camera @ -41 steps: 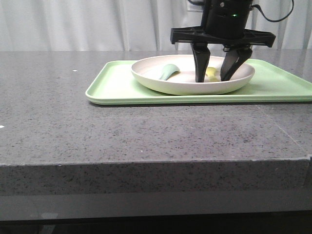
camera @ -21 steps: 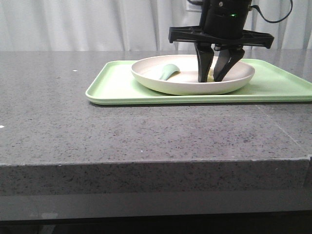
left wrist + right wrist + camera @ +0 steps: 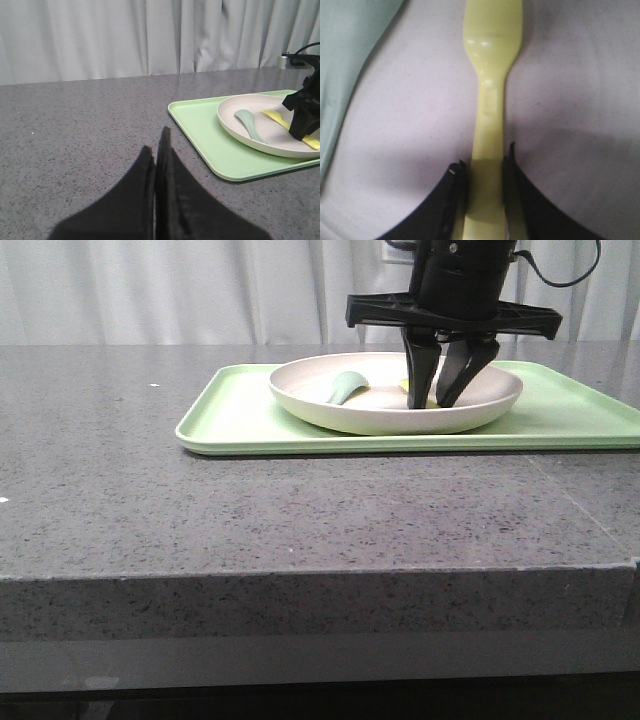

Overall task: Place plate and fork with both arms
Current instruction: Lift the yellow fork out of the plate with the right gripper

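Two utensils lie in the plate, and the plate sits on the light green tray, toward the tray's middle, its base flat on the tray floor. The tray rests on the grey speckled table. Contents of the plate: the grey-green utensil on its left side, and the pale-yellow fork on its right side, the two lying apart from each other. My right gripper reaches down into the plate, and its jaws are pinched on the fork's handle; the right wrist view shows one black finger pressing against each side of the handle, with the broad head of the fork extending away from the fingers over the off-white plate floor. From the front, only a sliver of yellow shows between my fingers. I cannot tell whether the fork is lifted clear of the plate or touching it. My left gripper is over bare table, well apart from the tray, with its jaws pressed together and nothing between them. White curtain behind the table.
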You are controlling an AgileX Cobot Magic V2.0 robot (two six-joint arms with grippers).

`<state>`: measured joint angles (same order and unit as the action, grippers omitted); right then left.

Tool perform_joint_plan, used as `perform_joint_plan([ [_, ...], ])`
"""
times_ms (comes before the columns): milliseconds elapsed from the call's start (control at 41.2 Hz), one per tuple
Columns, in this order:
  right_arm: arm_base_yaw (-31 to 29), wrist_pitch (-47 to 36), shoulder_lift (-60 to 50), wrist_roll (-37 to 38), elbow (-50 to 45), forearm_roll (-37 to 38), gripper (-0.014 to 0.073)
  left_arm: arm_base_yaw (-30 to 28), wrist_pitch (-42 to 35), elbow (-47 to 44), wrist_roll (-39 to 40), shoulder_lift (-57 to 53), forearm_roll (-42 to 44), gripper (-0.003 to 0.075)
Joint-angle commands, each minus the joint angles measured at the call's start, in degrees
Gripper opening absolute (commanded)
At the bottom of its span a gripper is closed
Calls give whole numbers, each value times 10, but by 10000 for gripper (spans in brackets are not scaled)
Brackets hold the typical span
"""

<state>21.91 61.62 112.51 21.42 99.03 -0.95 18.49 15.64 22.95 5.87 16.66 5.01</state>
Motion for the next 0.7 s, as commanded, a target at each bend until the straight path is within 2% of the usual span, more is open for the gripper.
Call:
perform_joint_plan([
  [0, -2, -5, -31, -2, 18, 1, 167, 0, -46, 16, 4, 3, 1, -18],
  [243, -2, 1, -33, -2, 32, 1, 167, 0, -46, 16, 4, 3, 1, -18],
  [486, -2, 43, -33, -2, 106, 1, 167, 0, -46, 16, 4, 3, 1, -18],
  [680, -26, 89, -33, -4, 152, 2, 167, 0, -46, 16, 4, 3, 1, -18],
])
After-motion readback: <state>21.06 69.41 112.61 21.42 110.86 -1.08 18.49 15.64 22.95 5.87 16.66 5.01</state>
